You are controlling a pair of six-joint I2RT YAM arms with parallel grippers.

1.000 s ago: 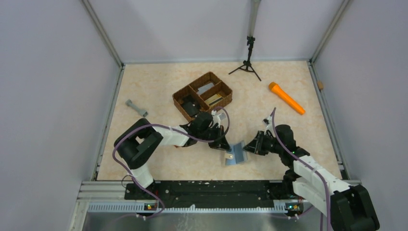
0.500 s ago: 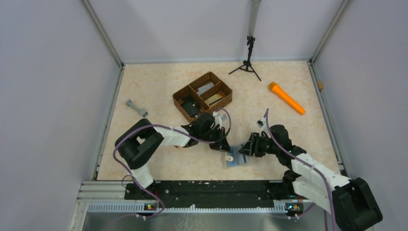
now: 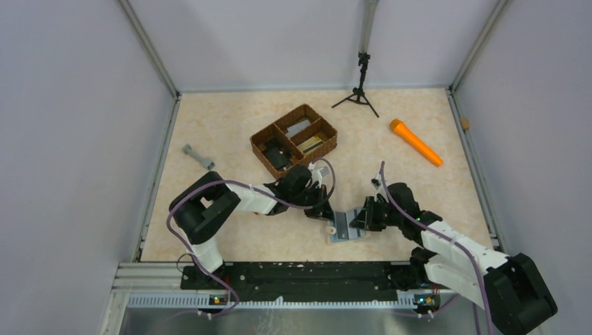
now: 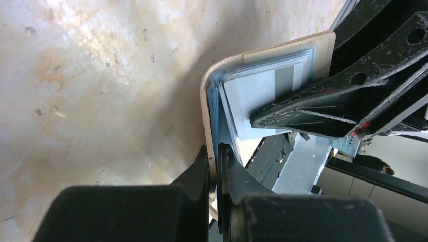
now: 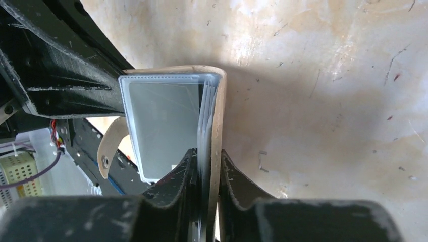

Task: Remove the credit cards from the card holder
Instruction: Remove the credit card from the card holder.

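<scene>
Right gripper (image 3: 361, 219) has edged downward; card holder (image 3: 347, 227) now gapes wider.
At lower centre of the top view, it and the left gripper (image 4: 216, 160) each stay clamped on one cream cover, apparently bracing the holder apart so the credit cards (image 4: 252, 101), still sleeved inside, can be reached.

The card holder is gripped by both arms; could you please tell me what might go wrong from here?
Both jaws pinch the card holder by opposite covers: pulling apart could tear its clear sleeves or let one cover slip. The right jaws seem to clamp sleeves too, possibly trapping the card.
</scene>
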